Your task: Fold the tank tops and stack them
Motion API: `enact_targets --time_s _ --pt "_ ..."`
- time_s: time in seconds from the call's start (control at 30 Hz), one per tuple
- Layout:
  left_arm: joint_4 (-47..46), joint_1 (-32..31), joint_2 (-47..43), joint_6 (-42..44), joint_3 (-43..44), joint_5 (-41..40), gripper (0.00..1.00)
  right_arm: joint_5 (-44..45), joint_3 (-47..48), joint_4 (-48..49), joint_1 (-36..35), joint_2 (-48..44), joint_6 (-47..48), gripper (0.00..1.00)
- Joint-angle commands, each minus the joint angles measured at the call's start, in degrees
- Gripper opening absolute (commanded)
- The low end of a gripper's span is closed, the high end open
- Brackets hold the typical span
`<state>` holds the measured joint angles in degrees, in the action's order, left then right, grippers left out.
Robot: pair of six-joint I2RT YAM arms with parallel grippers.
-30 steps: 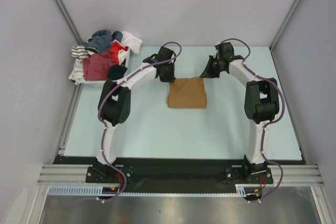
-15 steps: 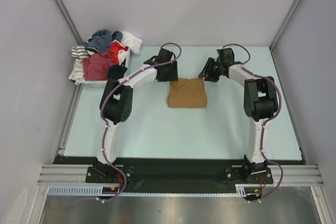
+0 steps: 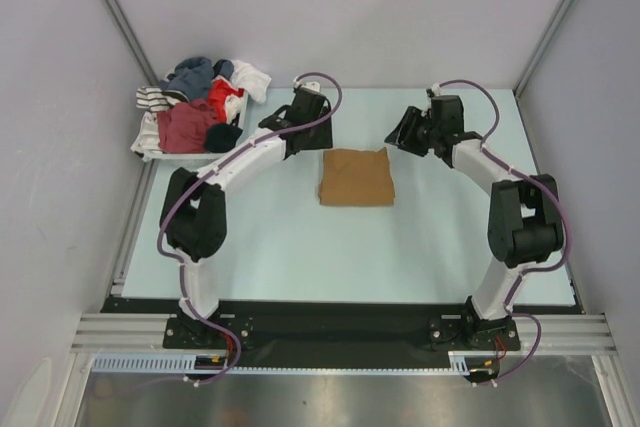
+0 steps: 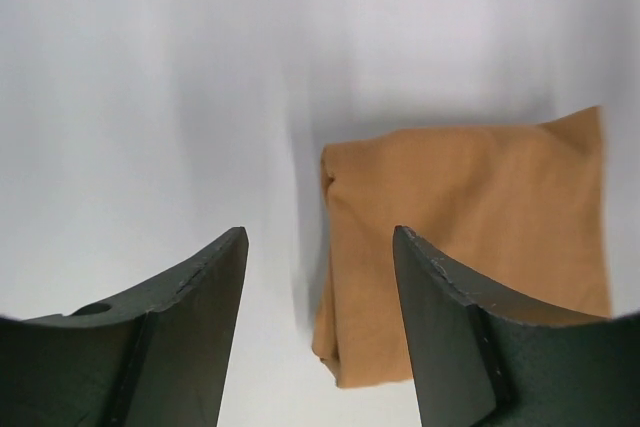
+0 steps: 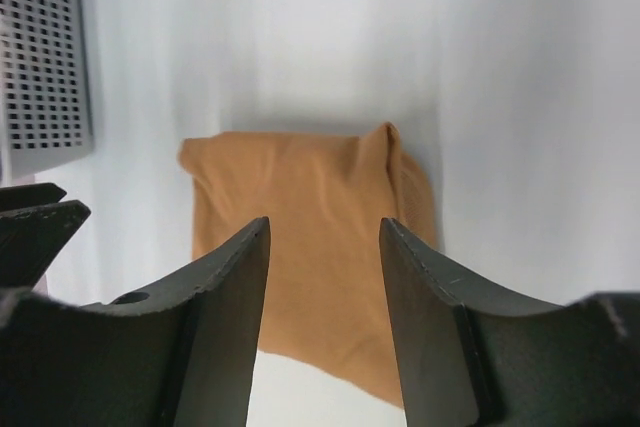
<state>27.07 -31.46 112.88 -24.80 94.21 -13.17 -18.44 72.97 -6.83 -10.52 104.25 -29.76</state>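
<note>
1. Sitting folded mid-table (image 3: pixel 280 237), the tan top (image 3: pixel 356 177) isn't held by anything.
2. Left gripper (image 4: pixel 320 235) hangs open and empty near its far-left corner.
3. Right gripper (image 5: pixel 323 222) is the same, open and empty near the far-right corner.

Both arms stretched forward, left tool (image 4: pixel 320 233) and right tool (image 5: pixel 325 223) each with jaws apart

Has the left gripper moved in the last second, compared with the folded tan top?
Yes. The left gripper has drawn back leftward, off the tan top's far left corner, toward the clothes pile. The top stayed in place.
</note>
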Motion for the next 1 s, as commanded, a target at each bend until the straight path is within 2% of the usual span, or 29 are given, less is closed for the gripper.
enact_targets --time_s 0.0,0.03,0.1,0.13,0.17,0.23,0.27,0.3,0.4,0.53,0.63,0.77,0.87,0.97 --pt "-2.29 -0.7 -5.21 0.89 -0.35 -3.01 0.65 4.11 0.07 1.38 -0.99 -4.75 2.6 0.54" --pt "-2.28 -0.7 -5.56 0.89 -0.52 -0.39 0.65 2.11 -0.37 1.56 -1.16 -4.93 2.69 0.52" --pt "-3.6 -1.14 -5.74 0.8 -1.13 3.66 0.6 -1.5 -0.46 3.13 -1.08 -4.41 2.51 0.42" --pt "-4.65 -1.49 -6.26 0.8 -2.62 6.11 0.57 -6.3 -0.2 4.01 -1.08 -3.79 2.34 0.37" --pt "-7.27 -1.76 -6.62 0.45 -3.5 9.7 0.53 -8.61 0.15 5.84 -1.25 -3.0 1.81 0.27" --pt "-9.83 -2.29 -7.06 -0.68 -6.48 12.72 0.47 -14.22 1.03 8.22 -1.43 -0.28 0.93 0.19" --pt "-11.06 -2.29 -7.67 -2.08 -7.54 16.73 0.44 -16.17 2.43 9.54 -1.52 0.95 0.58 0.16" --pt "-13.77 -2.37 -7.85 -2.79 -8.51 17.64 0.43 -17.67 3.4 9.64 -1.78 3.57 -0.73 0.09" --pt "-17.57 -2.11 -6.63 -4.64 -10.81 20.55 0.42 -22.95 5.25 12.71 -2.22 7.01 -4.15 0.01" --pt "-17.67 -1.76 -1.01 -5.87 -6.17 22.14 0.39 -24.63 3.42 17.1 -2.31 11.84 -8.29 0.0" --pt "-16.09 -1.15 3.82 -8.42 -3.52 16.43 0.39 -25.85 1.3 25.77 -1.61 16.83 -13.28 0.0" --pt "-20.11 1.66 9.98 -14.82 -3.86 16.42 0.37 -26.04 2.18 32.92 0.06 24.58 -19.01 0.0" --pt "-19.17 4.03 14.82 -16.77 -1.58 16.33 0.32 -23.58 2.61 33.38 0.59 25.83 -19.46 0.0" --pt "-19.34 4.83 13.43 -15.47 -2.54 13.89 0.32 -22.96 4.72 28.2 0.68 25.57 -17.01 0.0"
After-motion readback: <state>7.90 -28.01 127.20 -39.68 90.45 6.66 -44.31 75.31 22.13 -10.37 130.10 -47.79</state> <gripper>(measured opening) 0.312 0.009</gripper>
